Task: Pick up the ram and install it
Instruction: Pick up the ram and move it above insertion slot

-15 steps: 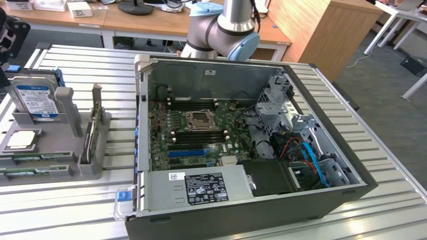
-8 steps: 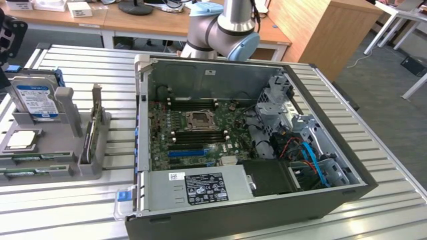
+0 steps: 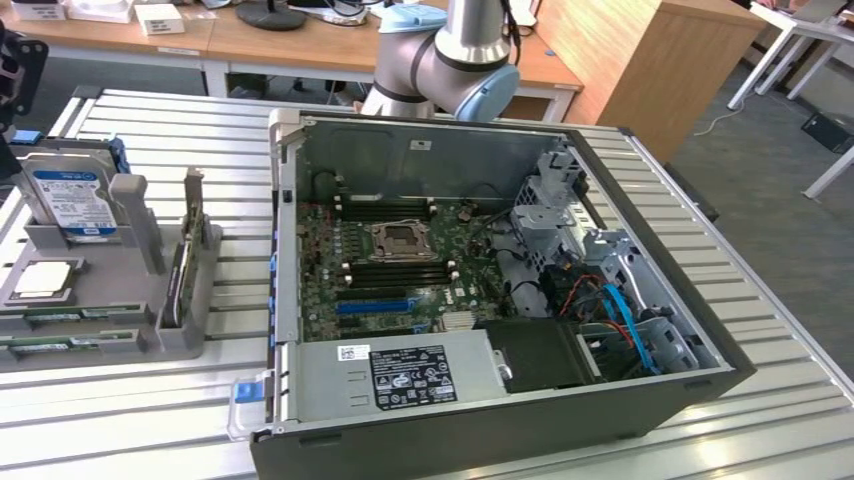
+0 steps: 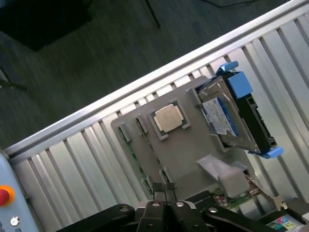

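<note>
Slatted metal table (image 3: 134, 420), wooden office desks (image 3: 307, 50) behind. At the exterior view's left the ram (image 3: 60, 344) stands on edge in a grey parts tray (image 3: 180, 335), with an open computer case (image 3: 467, 440) just beside it. The gripper (image 4: 164, 188), closed and empty, hangs over the tray near the ram's end.

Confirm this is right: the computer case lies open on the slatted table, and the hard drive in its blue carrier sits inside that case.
One point is wrong: the hard drive in its blue carrier stands in the grey holder outside the computer case, on the exterior view's left, as the exterior view shows. The case does lie open on the slatted table.
</note>
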`<state>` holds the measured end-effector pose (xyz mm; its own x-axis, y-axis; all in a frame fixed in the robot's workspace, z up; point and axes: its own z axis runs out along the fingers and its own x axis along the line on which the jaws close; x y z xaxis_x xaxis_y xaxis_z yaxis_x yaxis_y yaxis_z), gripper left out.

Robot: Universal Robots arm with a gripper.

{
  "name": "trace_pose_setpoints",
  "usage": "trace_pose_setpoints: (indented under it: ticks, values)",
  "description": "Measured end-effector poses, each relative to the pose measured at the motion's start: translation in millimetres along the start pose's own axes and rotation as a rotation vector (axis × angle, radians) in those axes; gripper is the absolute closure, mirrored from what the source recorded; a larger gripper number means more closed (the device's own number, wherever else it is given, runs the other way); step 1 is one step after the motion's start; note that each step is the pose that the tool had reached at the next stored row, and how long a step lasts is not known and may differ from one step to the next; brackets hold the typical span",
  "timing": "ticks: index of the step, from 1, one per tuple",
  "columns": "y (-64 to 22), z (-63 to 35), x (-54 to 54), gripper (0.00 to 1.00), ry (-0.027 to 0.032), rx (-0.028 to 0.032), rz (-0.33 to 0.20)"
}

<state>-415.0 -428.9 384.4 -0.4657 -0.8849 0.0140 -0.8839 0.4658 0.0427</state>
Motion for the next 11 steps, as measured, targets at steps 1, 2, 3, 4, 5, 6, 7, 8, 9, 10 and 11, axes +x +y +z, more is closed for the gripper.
trace_pose_setpoints:
  ticks: [1, 2, 3, 4, 5, 6, 7, 8, 9, 10, 11]
  values:
    - [0.0, 0.1, 0.0, 0.89, 0.0007, 0.0002, -0.017]
    - [0.0, 0.2, 0.0, 0.89, 0.0014, 0.0005, -0.034]
    - [0.0, 0.3, 0.0, 0.89, 0.0022, 0.0007, -0.051]
    - [0.0, 0.4, 0.0, 0.89, 0.0029, 0.0009, -0.070]
    - [0.0, 0.5, 0.0, 0.89, 0.0037, 0.0012, -0.087]
    - [0.0, 0.6, 0.0, 0.89, 0.0044, 0.0014, -0.104]
    - [0.0, 0.6, 0.0, 0.89, 0.0051, 0.0017, -0.122]
    - [0.0, 0.7, 0.0, 0.89, 0.0060, 0.0019, -0.141]
    - [0.0, 0.9, 0.0, 0.89, 0.0066, 0.0022, -0.159]
    - [0.0, 0.9, 0.0, 0.89, 0.0074, 0.0025, -0.177]
    - [0.0, 1.0, 0.0, 0.89, 0.0083, 0.0027, -0.196]
